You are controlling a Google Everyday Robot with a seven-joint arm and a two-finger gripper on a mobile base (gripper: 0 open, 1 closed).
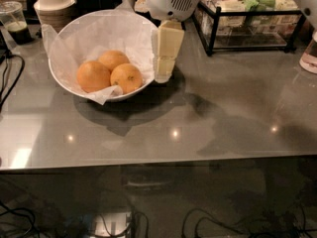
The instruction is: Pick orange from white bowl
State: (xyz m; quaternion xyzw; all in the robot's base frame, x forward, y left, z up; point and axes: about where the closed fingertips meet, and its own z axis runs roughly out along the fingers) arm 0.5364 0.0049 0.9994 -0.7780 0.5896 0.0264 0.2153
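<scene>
**Mia:** Grey and shiny, that is the flat table top (pixel 233 118). What stands far left on it?

**Ben:** A clear plastic cup (pixel 13 20) with a dark drink in it. Just beside it is a stack of small beige lidded bowls (pixel 53 3).

**Mia:** And then?

**Ben:** The large round white bowl (pixel 69 83), lined with crinkly white paper (pixel 94 33). Three oranges lie in it, touching. The round orange fruit with a small dark dot (pixel 127 77) is the front right one.

**Mia:** Where is the gripper?

**Ben:** The cream block-shaped gripper (pixel 163 73) hangs from the white arm (pixel 171 1). It points down at the bowl's right rim, near that fruit but apart from it. It is open.

**Mia:** And far right?

**Ben:** A black wire rack (pixel 210 29) with packets in it.
</scene>
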